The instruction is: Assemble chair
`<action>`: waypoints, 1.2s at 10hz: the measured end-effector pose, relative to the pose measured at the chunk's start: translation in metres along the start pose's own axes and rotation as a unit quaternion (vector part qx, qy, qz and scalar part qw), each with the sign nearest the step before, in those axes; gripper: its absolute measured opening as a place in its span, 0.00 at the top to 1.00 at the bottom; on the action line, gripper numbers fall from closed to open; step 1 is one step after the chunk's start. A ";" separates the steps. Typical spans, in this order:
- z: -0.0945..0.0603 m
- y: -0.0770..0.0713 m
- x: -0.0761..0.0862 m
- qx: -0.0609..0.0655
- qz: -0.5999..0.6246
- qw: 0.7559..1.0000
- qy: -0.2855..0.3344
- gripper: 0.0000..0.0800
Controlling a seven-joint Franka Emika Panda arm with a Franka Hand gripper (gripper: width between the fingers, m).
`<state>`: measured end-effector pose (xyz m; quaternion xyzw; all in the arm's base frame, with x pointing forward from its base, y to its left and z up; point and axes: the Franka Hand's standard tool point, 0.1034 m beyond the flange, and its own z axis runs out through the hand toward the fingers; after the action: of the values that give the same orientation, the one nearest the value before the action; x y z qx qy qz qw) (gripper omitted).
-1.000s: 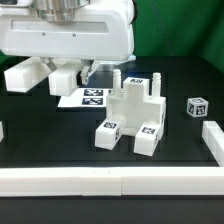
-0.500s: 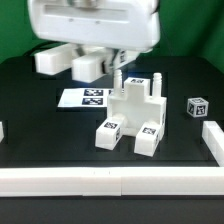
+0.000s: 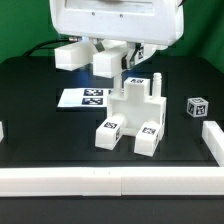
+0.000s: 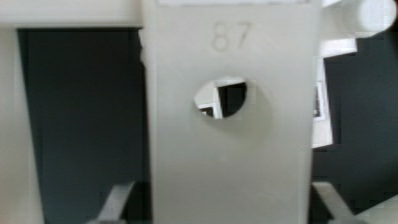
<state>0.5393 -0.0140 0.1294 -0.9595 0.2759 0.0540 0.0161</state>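
The tool (image 3: 122,52) is clenched on a flat chair piece (image 3: 103,60) and holds it in the air, clear of the black surface (image 3: 40,135). In the exterior view this white piece has its long axis roughly level, reaching from the tool toward the exterior view's left, with two chunky blocks showing under the arm. In the wrist view the flat chair piece (image 4: 231,150) fills the middle of the frame as a plain white plank. It has a round hole (image 4: 221,97) through it and the raised number 87 near one end. The plank runs lengthwise between the two fingers (image 4: 114,200), which sit against its long edges.

The part-built chair (image 3: 130,112) stands on the surface below the held piece, toward the exterior view's right, just beside the marker board (image 3: 85,98). It is blocky and white, with two thin pegs upright and two stubby legs pointing toward the near border rail (image 3: 110,182), each end bearing a black-and-white tag. A small tagged cube (image 3: 198,106) sits apart on the exterior view's right.
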 end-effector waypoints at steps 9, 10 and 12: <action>-0.003 -0.044 -0.011 -0.001 -0.041 0.999 0.013 0.64; -0.001 -0.051 -0.014 0.001 -0.058 0.998 0.022 0.64; 0.002 -0.058 -0.014 0.005 -0.097 0.995 0.026 0.64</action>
<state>0.5582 0.0428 0.1288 -0.9827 0.1825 0.0255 0.0186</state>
